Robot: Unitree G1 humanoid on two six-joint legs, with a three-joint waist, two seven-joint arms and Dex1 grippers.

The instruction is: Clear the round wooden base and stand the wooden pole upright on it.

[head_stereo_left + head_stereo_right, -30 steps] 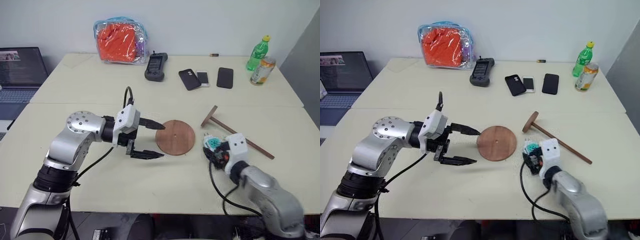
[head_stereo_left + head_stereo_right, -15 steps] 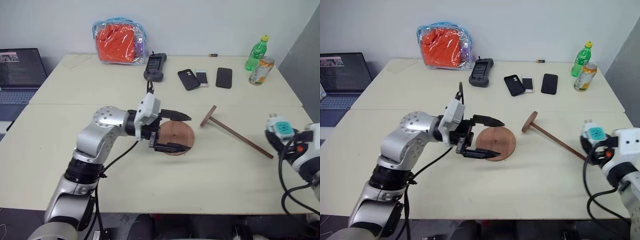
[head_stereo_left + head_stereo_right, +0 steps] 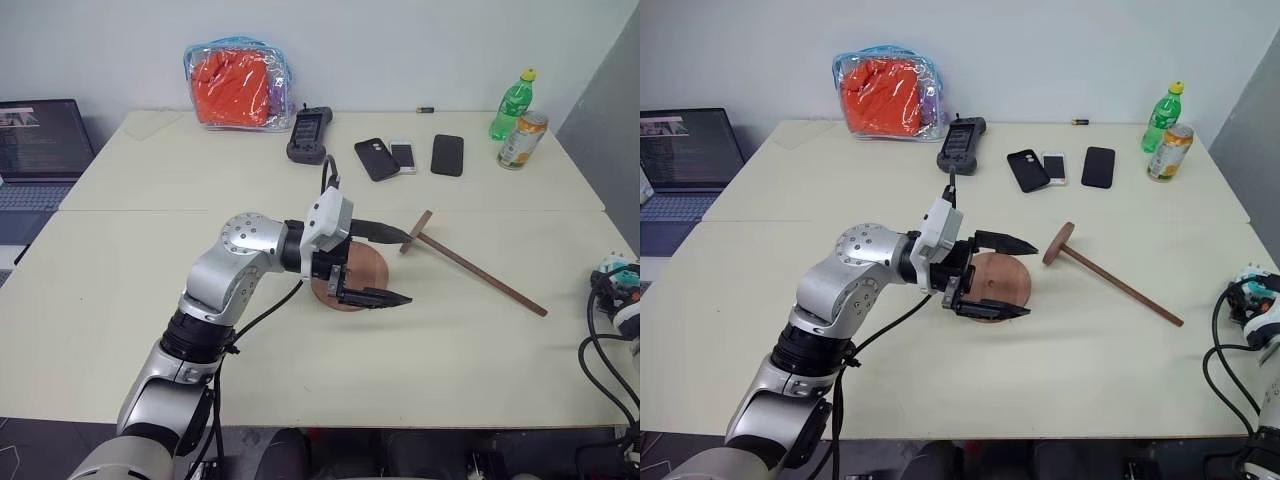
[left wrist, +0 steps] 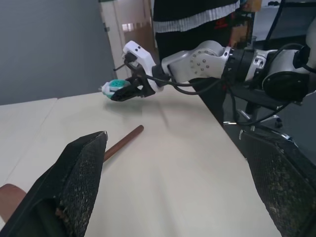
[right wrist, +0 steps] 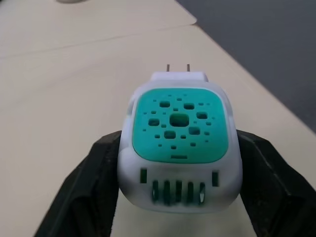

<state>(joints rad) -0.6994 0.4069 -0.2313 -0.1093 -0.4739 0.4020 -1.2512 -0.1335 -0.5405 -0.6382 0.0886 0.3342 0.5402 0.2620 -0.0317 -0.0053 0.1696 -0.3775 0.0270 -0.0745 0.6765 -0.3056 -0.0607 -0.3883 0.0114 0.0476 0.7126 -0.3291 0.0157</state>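
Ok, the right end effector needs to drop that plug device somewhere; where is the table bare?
Bare: the near right, between the pole and the table's front edge, and the near left, beside the left arm. Crowded: the far edge with the phones, bottle and can, and the base under the left end effector.

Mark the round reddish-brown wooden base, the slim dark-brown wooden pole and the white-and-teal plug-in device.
round wooden base (image 3: 1002,283): right eye view, bare top face.
wooden pole (image 3: 480,276): left eye view, mid-shaft.
white-and-teal plug-in device (image 5: 179,131): right wrist view, teal front panel.
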